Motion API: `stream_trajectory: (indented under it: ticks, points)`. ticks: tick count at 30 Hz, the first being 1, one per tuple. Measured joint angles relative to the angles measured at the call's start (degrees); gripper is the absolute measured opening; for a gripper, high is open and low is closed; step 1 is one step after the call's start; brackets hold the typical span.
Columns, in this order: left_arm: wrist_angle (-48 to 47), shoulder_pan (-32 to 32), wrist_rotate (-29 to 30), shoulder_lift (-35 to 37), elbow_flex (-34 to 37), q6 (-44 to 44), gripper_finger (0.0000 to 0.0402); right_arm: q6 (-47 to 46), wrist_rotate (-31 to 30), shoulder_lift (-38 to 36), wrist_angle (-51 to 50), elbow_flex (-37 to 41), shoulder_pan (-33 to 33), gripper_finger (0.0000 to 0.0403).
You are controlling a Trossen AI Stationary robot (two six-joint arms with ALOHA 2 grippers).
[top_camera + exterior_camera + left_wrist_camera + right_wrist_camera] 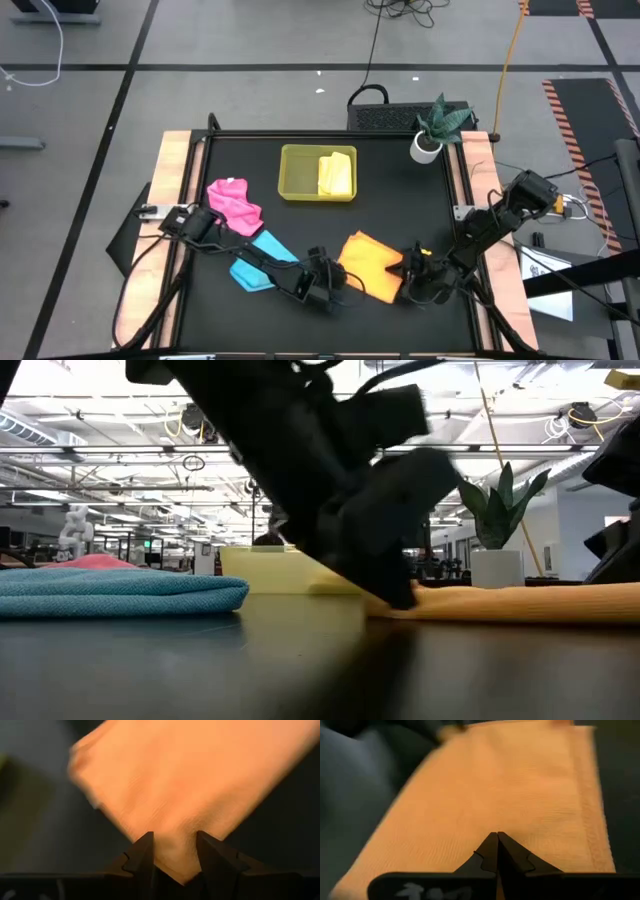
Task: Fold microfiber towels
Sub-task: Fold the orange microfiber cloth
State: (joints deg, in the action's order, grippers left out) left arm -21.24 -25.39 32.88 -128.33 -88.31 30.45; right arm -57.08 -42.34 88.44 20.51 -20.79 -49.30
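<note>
Shut at the near edge of the soft orange microfiber towel (495, 795), my right gripper (496, 851) isn't holding it; my left gripper (174, 851), fingers apart, straddles the opposite corner. Between us it lies flat on the black table (400, 190). Uneven lifting could skew my fold.

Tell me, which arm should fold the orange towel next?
Probably both. The left gripper has the orange towel's corner between its open fingers, while the right gripper sits shut at the opposite edge.
</note>
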Motion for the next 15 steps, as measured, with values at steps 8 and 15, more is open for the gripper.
stream_trajectory:
  ticks: [8, 15]
  points:
    - [-8.03, -0.3, 4.46, 1.29, 0.1, 8.67, 0.0152, 9.64, 0.43, 0.0, 12.86, -0.79, -4.96, 0.0]
    - [2.93, -1.4, 2.27, 1.72, 0.11, 2.02, 0.0152, 11.71, -5.09, -1.94, 6.25, -0.59, -3.82, 0.0]
